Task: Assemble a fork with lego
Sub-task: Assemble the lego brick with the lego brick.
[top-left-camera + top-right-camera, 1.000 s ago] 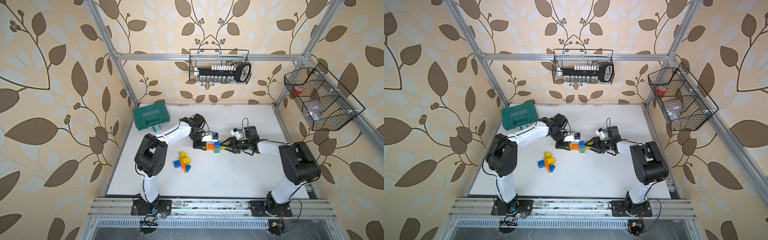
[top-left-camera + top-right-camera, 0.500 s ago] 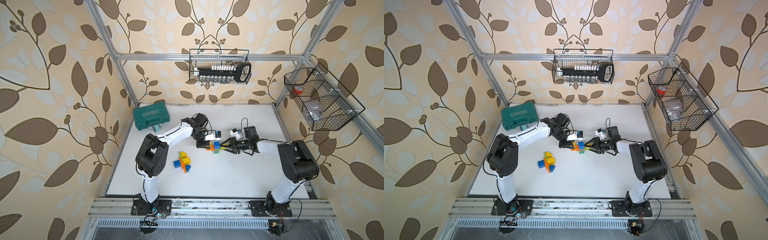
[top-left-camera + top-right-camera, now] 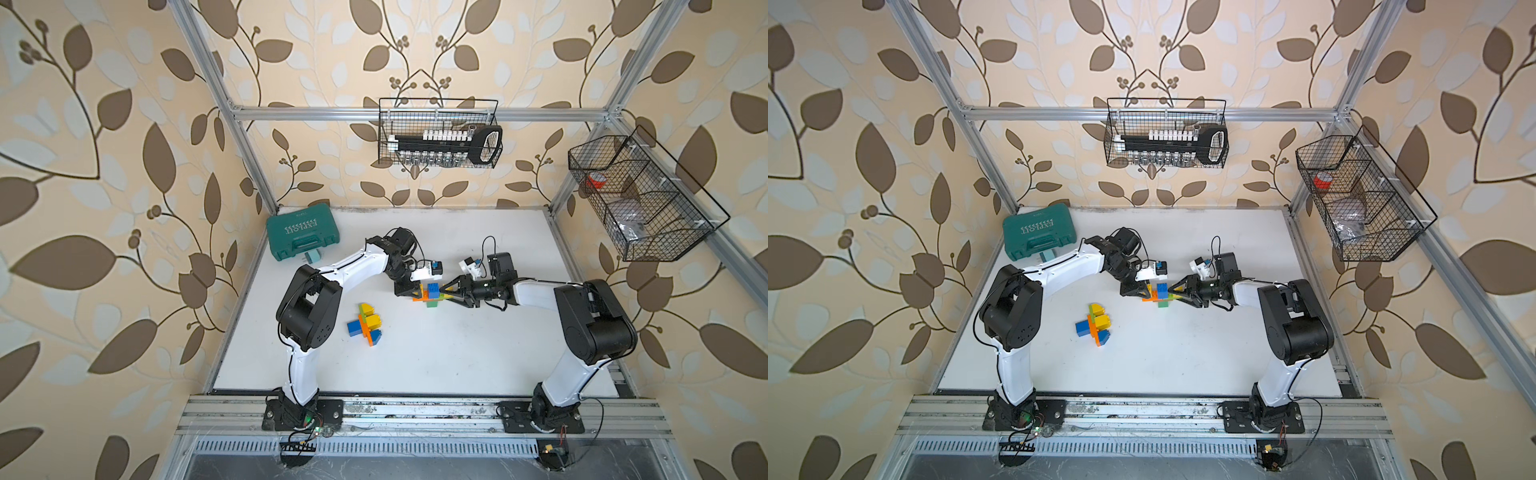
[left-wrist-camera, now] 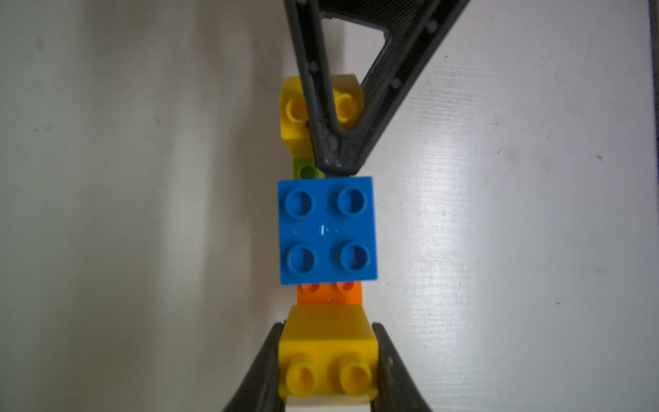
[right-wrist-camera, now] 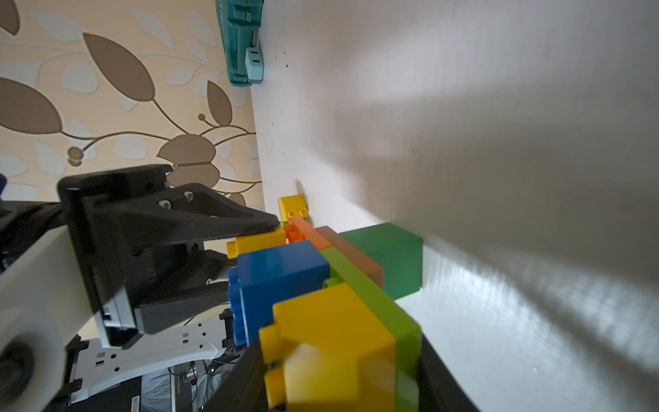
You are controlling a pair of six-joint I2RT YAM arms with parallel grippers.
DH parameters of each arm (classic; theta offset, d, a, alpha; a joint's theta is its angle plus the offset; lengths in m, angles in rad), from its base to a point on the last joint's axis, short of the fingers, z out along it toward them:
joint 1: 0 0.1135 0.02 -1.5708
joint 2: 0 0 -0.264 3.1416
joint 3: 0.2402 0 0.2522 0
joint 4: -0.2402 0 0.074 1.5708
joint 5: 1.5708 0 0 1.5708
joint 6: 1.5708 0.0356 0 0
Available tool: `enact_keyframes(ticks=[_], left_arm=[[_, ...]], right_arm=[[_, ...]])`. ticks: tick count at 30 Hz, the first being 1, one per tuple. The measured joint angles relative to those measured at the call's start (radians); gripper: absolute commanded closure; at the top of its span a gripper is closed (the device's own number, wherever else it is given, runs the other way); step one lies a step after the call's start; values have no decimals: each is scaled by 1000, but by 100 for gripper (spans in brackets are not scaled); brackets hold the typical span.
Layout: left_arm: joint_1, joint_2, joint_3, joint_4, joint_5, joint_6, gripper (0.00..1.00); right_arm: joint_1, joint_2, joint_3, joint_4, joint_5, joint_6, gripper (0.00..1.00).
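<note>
Lego assembly sits near the middle of the worktop, a little toward 12 o'clock, and we see it held from both ends. The left pincer comes in from 9 o'clock and is clamped narrow on the yellow brick at that end. The right pincer comes in from 3 o'clock, its fingers closed partway around the far yellow brick and the lime plate under it. Between the two grips we count a blue square brick on top, orange and brown pieces beside the lime plate, and a dark green brick that seems to touch the worktop, though the wrist view is too skewed for us to be sure. A second lego cluster of yellow, blue and orange bricks lies at about 7 o'clock from the assembly, apart from both arms. At the 10 o'clock corner we see a teal case.
</note>
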Motion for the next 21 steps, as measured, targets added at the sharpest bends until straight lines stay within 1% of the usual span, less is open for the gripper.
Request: enact_keyframes(ticks=[8, 21], left_arm=[[0, 3, -6, 26, -1, -21, 87], [-7, -11, -34, 63, 0, -21, 89]], right_arm=[[-1, 4, 0, 8, -5, 0, 52], [-3, 11, -1, 29, -8, -4, 52]])
